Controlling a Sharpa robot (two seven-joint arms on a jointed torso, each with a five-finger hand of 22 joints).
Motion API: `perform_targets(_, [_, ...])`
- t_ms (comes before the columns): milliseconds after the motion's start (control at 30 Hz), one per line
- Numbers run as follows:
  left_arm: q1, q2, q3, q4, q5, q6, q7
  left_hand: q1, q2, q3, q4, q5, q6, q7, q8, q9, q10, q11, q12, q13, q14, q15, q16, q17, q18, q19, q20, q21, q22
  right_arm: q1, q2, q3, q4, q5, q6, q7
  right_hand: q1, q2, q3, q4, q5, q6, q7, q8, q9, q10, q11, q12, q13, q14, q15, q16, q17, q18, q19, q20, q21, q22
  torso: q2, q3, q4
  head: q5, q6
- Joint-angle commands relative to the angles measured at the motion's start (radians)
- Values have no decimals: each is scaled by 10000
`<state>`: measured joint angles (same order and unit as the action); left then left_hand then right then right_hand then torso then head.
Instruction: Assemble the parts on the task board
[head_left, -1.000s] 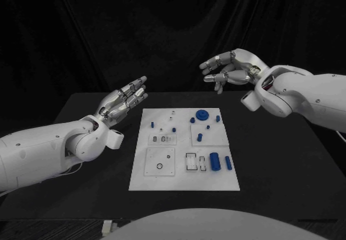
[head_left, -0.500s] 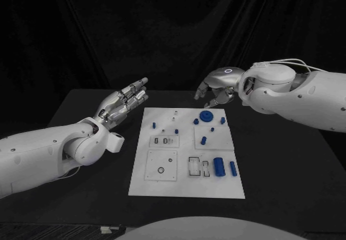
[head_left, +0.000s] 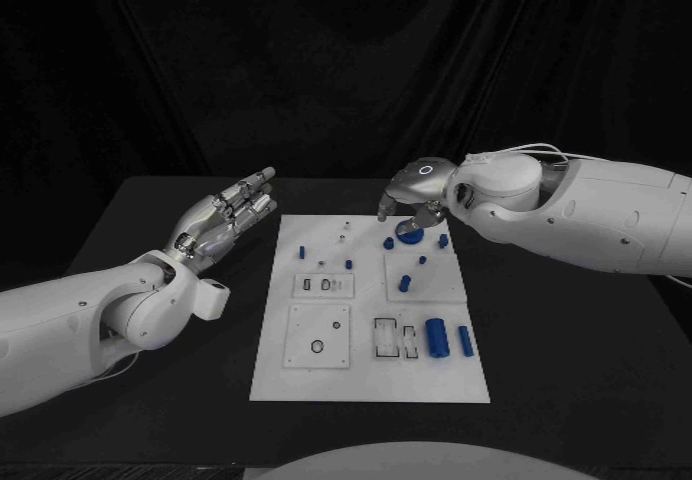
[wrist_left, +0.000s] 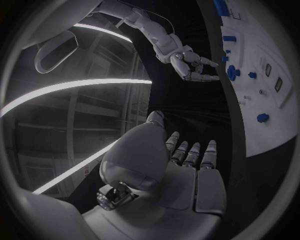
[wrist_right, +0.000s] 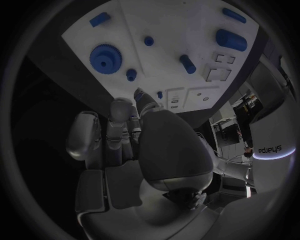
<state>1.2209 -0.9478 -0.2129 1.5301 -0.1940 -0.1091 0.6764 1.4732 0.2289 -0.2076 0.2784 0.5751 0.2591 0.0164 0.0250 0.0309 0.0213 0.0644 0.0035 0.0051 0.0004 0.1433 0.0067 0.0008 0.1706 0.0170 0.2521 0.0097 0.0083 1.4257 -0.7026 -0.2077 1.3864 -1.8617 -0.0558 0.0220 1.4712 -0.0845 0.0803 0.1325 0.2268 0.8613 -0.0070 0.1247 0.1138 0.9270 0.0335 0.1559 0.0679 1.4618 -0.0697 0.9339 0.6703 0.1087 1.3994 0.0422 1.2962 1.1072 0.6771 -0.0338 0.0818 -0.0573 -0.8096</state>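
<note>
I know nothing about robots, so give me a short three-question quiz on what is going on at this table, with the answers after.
1. True or false: the left robot hand is holding a blue part.
2. Which robot hand is above the far end of the task board? A) left B) right C) both
3. Fill in: the round toothed blue part just below the right robot hand is a ____.

Key
1. False. It holds nothing; its fingers are stretched out over the black table, beside the board.
2. B.
3. Gear. It lies on the board, and the wrist view shows nothing in that hand.
</note>
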Motion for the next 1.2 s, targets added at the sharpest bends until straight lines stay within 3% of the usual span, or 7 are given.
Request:
perform_targets(33, [29,40,11,-41,-41,272,2303,126,1,86,-13,81,12,86,60,6,-15,-54,14,-1,-4,64,-67,-8,85,-10,75,45,14,-137,73,5,-128,-511,-88,-156,48,26,72,8,27,110,6,-14,30,96,-4,-57,20,56,7,129,144,-195,58,-8,80,111,69,-49,102,-72,30])
perform_targets(133, [29,34,11,-63,-41,329,2297,160,-4,106,-19,121,3,93,58,5,-17,-49,13,-1,-4,76,-67,-8,86,1,86,55,20,-253,141,5,-224,-528,-175,-94,21,23,102,5,31,133,-6,-24,41,195,-6,-38,32,57,8,212,236,-204,62,-9,129,184,43,-44,99,-64,14])
perform_targets(233, [29,33,10,-93,-41,390,2272,238,-21,152,-41,209,-4,107,58,4,-17,-22,14,-1,-4,99,-67,-8,86,6,112,59,21,-388,210,5,-325,-540,-289,-18,-1,11,126,1,29,127,-12,-47,46,286,-8,-18,42,61,8,315,362,-213,68,-10,176,258,41,-65,120,-82,-42])
perform_targets(367, [28,46,10,-119,-41,441,2250,298,-37,187,-64,275,11,122,61,7,-16,7,14,0,-4,120,-67,-8,85,11,135,63,23,-535,282,5,-453,-546,-451,24,17,1,223,-40,169,107,-8,-98,54,382,-7,-27,40,122,2,705,833,-258,135,-15,359,546,37,-58,78,-18,-58])
perform_targets(767, [27,65,9,-151,-41,582,2246,418,-155,229,-137,411,47,181,68,13,2,41,19,4,-4,144,-67,-8,92,40,185,87,36,-816,509,5,-969,-549,-756,201,39,-39,585,-135,739,194,69,-162,98,470,67,-157,7,142,33,1177,1326,-317,210,6,650,991,-20,-53,108,-15,-131])
perform_targets(833, [27,70,9,-156,-41,606,2239,439,-174,238,-147,447,36,179,66,11,-2,60,18,3,-4,150,-67,-8,93,48,197,93,39,-853,544,5,-1054,-550,-820,232,45,-49,662,-154,819,215,77,-170,105,447,76,-198,-2,129,41,1215,1361,-319,202,13,668,1021,-22,-67,101,-8,-129])
perform_targets(1200, [26,95,8,-190,-41,724,2174,500,-209,284,-176,528,108,252,77,21,9,93,20,5,5,203,-64,-5,99,96,274,131,60,-1085,785,5,-1574,-550,-1079,410,16,-62,864,-158,879,342,47,-147,145,551,56,-212,10,79,43,1288,1429,-317,166,27,691,1070,-40,-77,104,-17,-207])
